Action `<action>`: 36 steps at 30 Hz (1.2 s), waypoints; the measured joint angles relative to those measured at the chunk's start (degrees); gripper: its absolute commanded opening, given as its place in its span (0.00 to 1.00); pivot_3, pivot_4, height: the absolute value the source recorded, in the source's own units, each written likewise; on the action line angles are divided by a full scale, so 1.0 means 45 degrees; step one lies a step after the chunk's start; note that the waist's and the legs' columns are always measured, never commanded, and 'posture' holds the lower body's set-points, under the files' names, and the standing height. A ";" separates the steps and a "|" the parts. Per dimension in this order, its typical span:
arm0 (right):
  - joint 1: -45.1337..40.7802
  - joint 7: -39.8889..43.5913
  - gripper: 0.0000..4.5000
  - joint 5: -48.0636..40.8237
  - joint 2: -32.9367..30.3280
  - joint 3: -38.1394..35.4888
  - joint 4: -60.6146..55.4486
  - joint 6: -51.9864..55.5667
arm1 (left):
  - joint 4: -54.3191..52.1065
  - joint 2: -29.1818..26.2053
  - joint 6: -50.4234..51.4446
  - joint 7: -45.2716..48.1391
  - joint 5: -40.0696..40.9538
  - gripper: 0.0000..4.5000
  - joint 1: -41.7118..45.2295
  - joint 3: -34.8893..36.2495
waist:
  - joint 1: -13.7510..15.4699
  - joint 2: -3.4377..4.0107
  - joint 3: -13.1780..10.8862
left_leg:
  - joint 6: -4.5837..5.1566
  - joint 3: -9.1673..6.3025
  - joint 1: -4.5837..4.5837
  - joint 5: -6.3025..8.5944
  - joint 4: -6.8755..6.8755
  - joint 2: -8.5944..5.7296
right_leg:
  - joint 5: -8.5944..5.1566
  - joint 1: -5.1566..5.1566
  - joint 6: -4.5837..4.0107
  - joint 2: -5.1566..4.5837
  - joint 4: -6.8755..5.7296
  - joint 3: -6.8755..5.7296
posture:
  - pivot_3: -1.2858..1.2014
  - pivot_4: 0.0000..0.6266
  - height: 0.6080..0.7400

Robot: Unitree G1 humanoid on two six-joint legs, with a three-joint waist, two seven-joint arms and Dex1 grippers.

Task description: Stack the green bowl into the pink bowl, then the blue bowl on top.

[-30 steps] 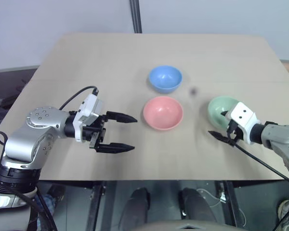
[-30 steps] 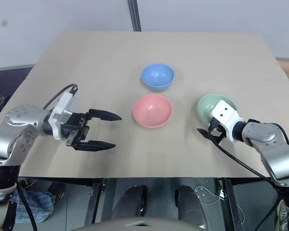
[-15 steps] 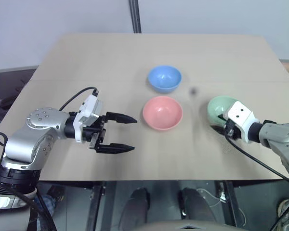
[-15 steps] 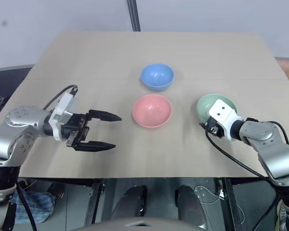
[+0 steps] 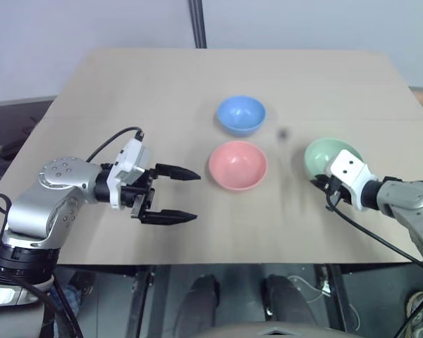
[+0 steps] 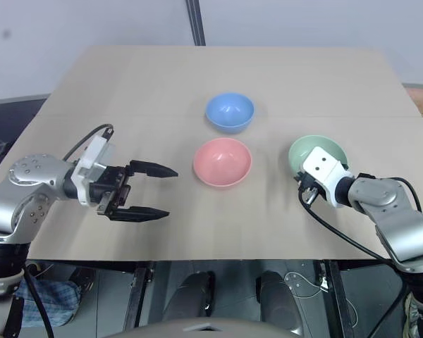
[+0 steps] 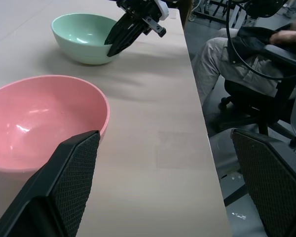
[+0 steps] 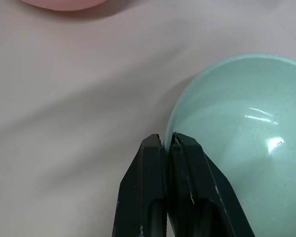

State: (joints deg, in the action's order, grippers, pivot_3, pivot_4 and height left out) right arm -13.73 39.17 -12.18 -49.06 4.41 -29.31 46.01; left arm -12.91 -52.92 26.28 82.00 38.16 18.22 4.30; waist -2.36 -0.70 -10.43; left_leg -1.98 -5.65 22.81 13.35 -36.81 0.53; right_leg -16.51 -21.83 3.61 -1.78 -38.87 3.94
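Note:
Three small bowls stand on the tan table (image 5: 148,91): the blue bowl (image 5: 241,114) farthest back, the pink bowl (image 5: 238,164) just in front of it, and the green bowl (image 5: 326,153) off to the right. My right gripper (image 5: 317,182) is shut on the green bowl's near rim; the right wrist view has both black fingers (image 8: 150,163) pressed together over the rim of the green bowl (image 8: 246,148). The bowl rests on the table. My left gripper (image 5: 197,196) hangs open left of the pink bowl, pointing at it, nothing between its fingers.
The table's front edge runs well below both grippers. Past the table's right edge, the left wrist view catches a seated person (image 7: 246,44) on a black chair. Bare tabletop lies between the pink and green bowls.
My right gripper's fingers have closed from wide open onto the green bowl's near rim. The left arm and all three bowls stay where they were.

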 measured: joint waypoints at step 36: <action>-0.6174 0.4630 0.03 0.1274 0.3345 0.4462 0.2404 -0.5360 | 0.0493 -0.0935 -0.0331 -0.1915 -0.0201 1.00 -0.2493 0.4859 | 0.0006 0.0011 -0.0078 | -0.0003 -0.0007 0.0017 -0.0001 0.0035 0.0002 | 0.0002 -0.0044 -0.0004 -0.0011 -0.0001 -0.0013 | 0.52 0.24 1.00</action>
State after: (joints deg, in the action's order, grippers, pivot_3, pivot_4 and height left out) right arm -41.52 60.00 -6.44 -34.01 24.49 -18.49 21.89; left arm -10.69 -57.13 24.79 73.39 37.26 7.00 26.17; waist -2.34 -0.65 -10.78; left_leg -1.99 -5.68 22.89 13.34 -36.65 0.54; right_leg -16.50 -22.02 3.60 -1.83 -38.87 3.88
